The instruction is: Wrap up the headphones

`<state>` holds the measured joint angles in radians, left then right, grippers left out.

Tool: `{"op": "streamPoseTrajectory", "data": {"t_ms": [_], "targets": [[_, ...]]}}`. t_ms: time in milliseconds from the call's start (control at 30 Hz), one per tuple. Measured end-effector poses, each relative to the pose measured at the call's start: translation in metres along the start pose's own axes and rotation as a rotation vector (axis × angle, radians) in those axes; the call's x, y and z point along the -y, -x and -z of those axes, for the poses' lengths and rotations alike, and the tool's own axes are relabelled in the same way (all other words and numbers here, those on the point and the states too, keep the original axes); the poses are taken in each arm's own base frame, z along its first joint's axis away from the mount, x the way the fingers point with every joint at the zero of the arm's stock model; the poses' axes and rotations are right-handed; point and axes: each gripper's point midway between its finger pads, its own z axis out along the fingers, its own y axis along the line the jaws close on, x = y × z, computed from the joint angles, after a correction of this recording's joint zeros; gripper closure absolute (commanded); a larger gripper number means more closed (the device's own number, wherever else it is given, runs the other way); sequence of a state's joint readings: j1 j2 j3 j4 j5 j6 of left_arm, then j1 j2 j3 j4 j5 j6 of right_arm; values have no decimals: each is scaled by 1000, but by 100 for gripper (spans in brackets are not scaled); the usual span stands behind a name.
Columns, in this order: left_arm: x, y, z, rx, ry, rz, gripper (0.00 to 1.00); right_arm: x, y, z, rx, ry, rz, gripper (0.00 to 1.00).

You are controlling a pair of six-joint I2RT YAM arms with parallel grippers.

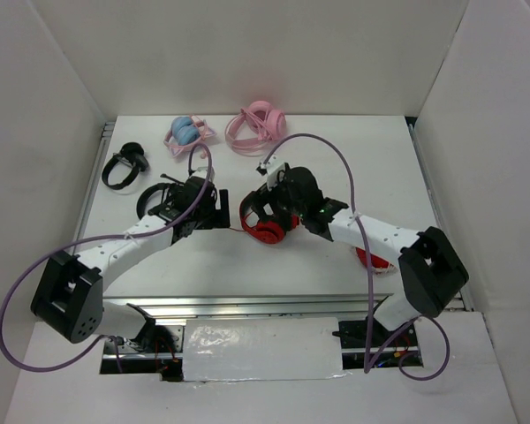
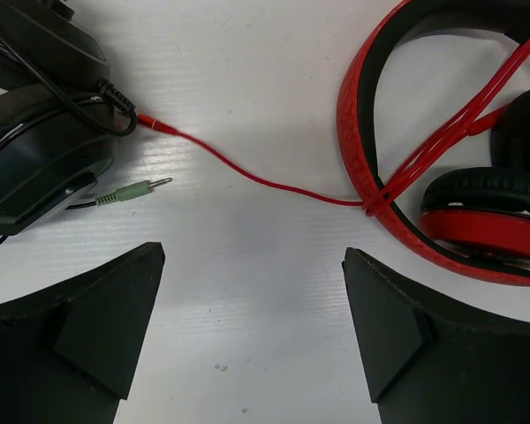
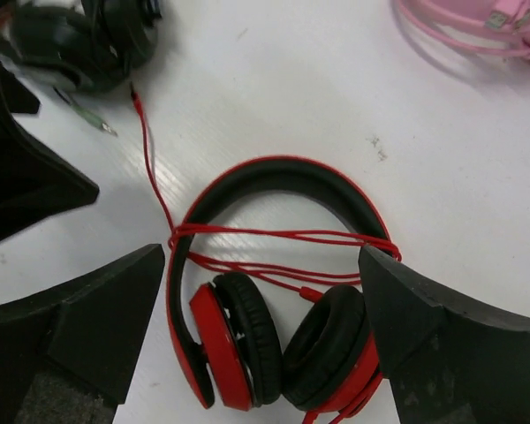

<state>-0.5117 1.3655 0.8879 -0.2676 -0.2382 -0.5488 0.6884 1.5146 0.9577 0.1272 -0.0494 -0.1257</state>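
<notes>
Right wrist view: red, black-cushioned over-ear headphones (image 3: pixel 219 353) lie flat under the wide-spread right gripper (image 3: pixel 261 258), headband (image 3: pixel 274 173) arching away, cups (image 3: pixel 329 340) nearest; left gripper (image 2: pixel 254 254) gapes wide above their cable (image 2: pixel 247 177).

Red headphones (image 1: pixel 267 231) mid-table under the right gripper (image 1: pixel 269 205), left gripper (image 1: pixel 214 210) just beside them, black headphones (image 1: pixel 124 166) far left, blue-pink pair (image 1: pixel 186 132) and pink pair (image 1: pixel 256 124) at the back of the white table (image 1: pixel 353 150)
</notes>
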Motion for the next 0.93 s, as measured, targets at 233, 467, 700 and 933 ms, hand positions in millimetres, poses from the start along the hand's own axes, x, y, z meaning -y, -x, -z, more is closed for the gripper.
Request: {"op": "streamPoseTrajectory", "data": {"t_ms": [233, 467, 700, 933], "targets": [[1, 6, 2, 14, -1, 4, 1, 22, 43, 27, 118, -114, -216, 0], [-10, 30, 33, 111, 14, 60, 1, 28, 84, 91, 300, -152, -377, 0], [-52, 43, 57, 186, 102, 195, 1, 33, 63, 126, 326, -214, -488, 0], [-72, 29, 58, 160, 150, 248, 1, 35, 34, 139, 307, -252, -542, 0]]}}
